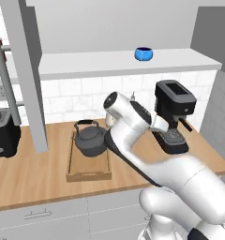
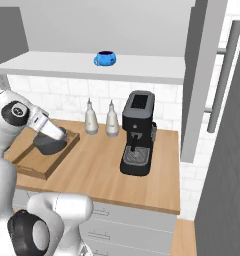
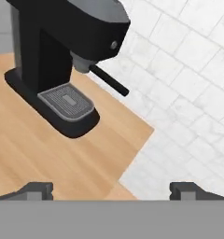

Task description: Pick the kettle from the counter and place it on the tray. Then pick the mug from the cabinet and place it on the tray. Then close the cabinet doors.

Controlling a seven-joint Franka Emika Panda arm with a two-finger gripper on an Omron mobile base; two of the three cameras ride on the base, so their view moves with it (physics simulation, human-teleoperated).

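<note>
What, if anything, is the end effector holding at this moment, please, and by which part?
Nothing is held: the end effector is open and empty, facing the coffee machine. The kettle sits on the tray.

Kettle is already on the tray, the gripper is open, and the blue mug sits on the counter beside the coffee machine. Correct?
Not quite: the blue mug stands on the cabinet shelf above the counter, as the left base view shows. The kettle is on the tray, and the gripper is open.

Both base views share the coffee machine; hand view sits nearest.

white tiled wall, grey drawers
</note>
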